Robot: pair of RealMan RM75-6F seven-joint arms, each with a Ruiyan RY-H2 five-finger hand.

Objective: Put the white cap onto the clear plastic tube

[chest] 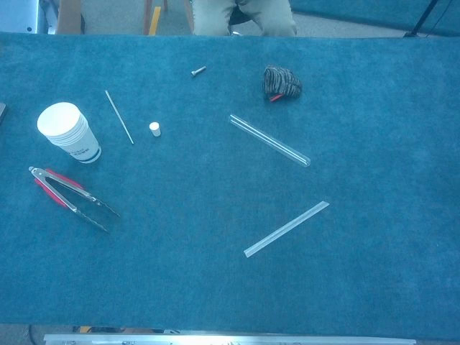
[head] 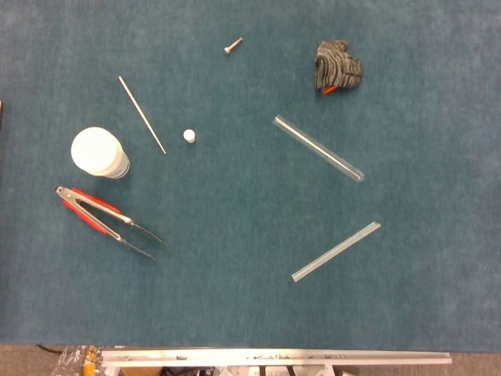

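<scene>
White cap [head: 189, 135] upper left of centre, tiny, light, likely to skitter; best pinched at its sides. Clear plastic tube [head: 318, 148] right of centre, slick, rolls; grip mid-length. Neither hand visible, state unknown.

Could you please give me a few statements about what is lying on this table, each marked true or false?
1. The cap sits on the tube. False: it stands apart, to the tube's left.
2. The tongs lie below the white bottle in the head view. True.
3. A hand holds the tube. False: neither hand is in view.
4. A screw lies near the table's far edge. True.
</scene>
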